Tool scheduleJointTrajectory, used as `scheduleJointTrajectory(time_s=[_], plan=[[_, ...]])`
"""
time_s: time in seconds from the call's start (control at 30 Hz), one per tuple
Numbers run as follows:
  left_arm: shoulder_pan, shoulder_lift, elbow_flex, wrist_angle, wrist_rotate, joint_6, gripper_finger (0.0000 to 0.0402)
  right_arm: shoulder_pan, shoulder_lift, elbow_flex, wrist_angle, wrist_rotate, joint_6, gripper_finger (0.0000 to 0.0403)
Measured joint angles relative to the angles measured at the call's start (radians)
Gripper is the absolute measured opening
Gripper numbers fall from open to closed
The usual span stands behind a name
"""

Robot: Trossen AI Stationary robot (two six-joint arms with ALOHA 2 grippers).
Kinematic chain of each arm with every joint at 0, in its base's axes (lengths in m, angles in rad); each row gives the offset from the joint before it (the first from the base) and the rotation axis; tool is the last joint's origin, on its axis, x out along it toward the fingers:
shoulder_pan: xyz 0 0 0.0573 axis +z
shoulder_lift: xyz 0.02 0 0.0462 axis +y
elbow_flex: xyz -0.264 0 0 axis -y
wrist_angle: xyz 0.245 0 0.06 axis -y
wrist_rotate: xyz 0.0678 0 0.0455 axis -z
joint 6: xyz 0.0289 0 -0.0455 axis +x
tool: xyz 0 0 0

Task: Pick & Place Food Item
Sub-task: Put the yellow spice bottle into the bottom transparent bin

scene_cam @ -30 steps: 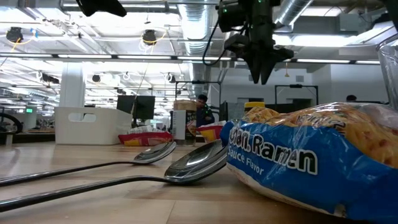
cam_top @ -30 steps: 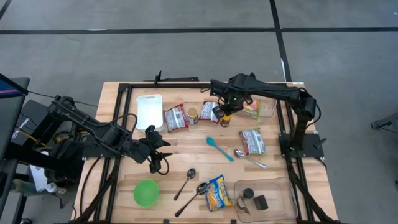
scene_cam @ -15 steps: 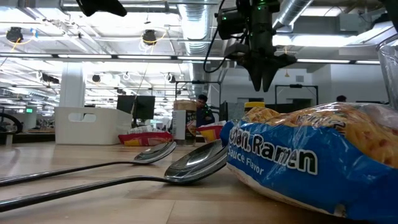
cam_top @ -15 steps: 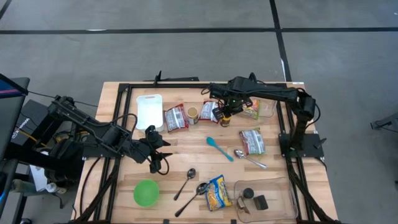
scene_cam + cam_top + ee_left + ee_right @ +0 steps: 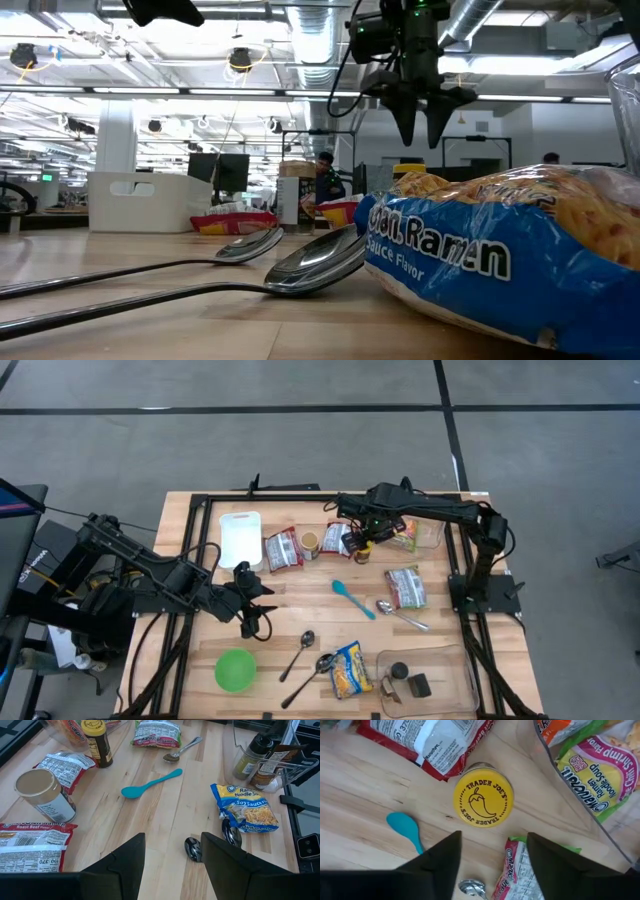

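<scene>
Wooden surface [image 5: 300,600] carries scattered packets and spoons. Directly below the right pincer [image 5: 492,852], whose fingers are spread and empty, stands the yellow-lidded sauce bottle [image 5: 483,802], not yet grasped; picking and placing remain. Just beyond, a clear tub [image 5: 555,785] holds ramen packets. Left pincer [image 5: 172,852] waits open, well apart.

The right arm reaches across the table's far side, its right gripper [image 5: 419,125] pointing straight down, fingers parted. The left gripper [image 5: 262,603] (waiting high, near the table's left side) is spread too.
</scene>
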Motion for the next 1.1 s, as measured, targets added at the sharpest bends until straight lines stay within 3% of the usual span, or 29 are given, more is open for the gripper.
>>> scheduleJointTrajectory(time_s=[0.1,0.23,0.93,1.1], plan=[[0.000,0.000,0.000,0.000,0.000,0.000,0.0186,0.001,0.000,0.000,0.020,0.005,0.030,0.0263],[0.000,0.000,0.000,0.000,0.000,0.000,0.0186,0.010,0.000,0.000,0.043,0.049,0.060,0.0284],[0.000,0.000,0.000,0.000,0.000,0.000,0.0186,0.018,0.000,0.000,0.092,0.099,0.103,0.0286],[0.000,0.000,0.000,0.000,0.000,0.000,0.0186,0.024,0.000,-0.074,0.144,0.084,0.177,0.0286]])
